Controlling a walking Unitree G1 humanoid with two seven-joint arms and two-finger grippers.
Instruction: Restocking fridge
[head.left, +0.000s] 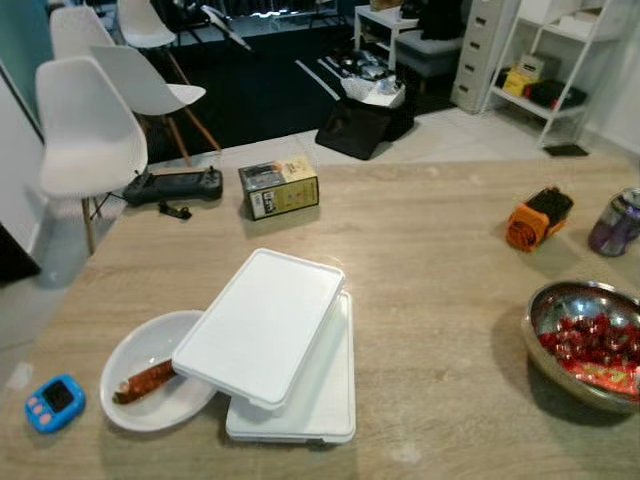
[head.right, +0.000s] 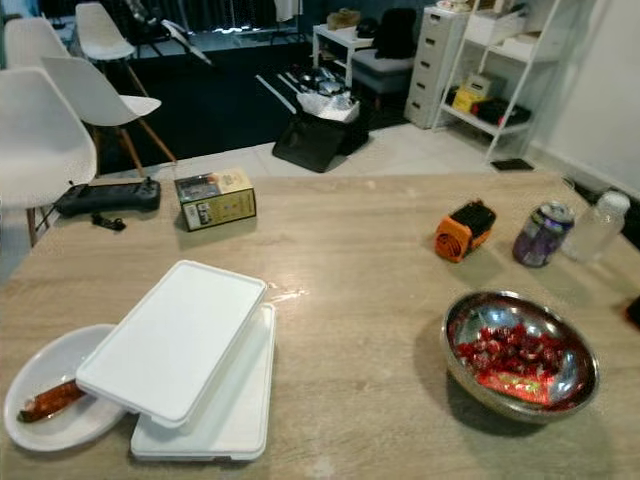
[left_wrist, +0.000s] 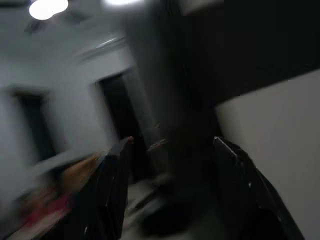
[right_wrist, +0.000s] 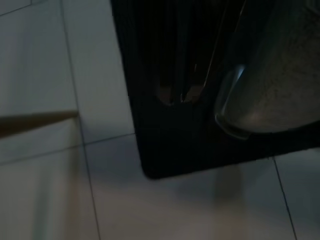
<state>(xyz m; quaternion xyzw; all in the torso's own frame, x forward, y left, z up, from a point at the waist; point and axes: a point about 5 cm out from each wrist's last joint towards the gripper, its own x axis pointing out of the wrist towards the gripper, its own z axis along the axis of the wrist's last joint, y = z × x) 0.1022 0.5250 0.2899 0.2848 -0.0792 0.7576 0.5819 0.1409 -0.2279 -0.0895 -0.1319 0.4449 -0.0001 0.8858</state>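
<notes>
On the wooden table (head.left: 430, 280) in front of me lie two flat white containers (head.left: 265, 325), the upper one tilted across the lower (head.right: 225, 420). Its left edge rests on a white plate (head.left: 135, 400) that holds a brown sausage (head.left: 143, 381). At the right stands a metal bowl (head.right: 520, 355) with red wrapped items in it. Farther back on the right are a purple can (head.right: 541, 233) and a clear bottle (head.right: 597, 227). In the blurred left wrist view my left gripper (left_wrist: 171, 141) is open with nothing between its fingers, away from the table.
A small yellow-and-black box (head.left: 279, 187), a black controller (head.left: 172, 185), an orange-and-black device (head.left: 537, 218) and a blue timer (head.left: 54, 402) also lie on the table. White chairs (head.left: 85, 130) stand at the far left. The right wrist view looks at floor tiles and a black object (right_wrist: 175, 100).
</notes>
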